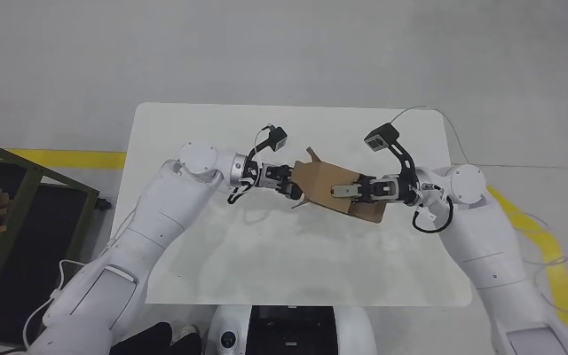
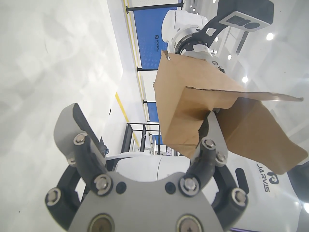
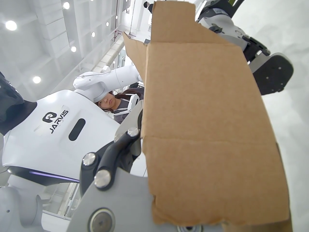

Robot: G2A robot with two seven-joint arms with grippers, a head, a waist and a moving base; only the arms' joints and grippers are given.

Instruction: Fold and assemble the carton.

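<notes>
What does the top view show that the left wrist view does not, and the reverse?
Top view: the whole white table, with the carton above its middle and an arm at each side. Left wrist view: the left claw open wide, one finger against a carton flap. Both: the brown carton, lifted between the arms.

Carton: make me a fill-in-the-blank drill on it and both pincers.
1. The carton is made of brown ____.
2. The jaws of the left pincer stand ____.
3. The pincer shut on the carton belongs to the ____ arm.
4. The table under the arms is ____.
Missing: cardboard; open; right; white.
</notes>
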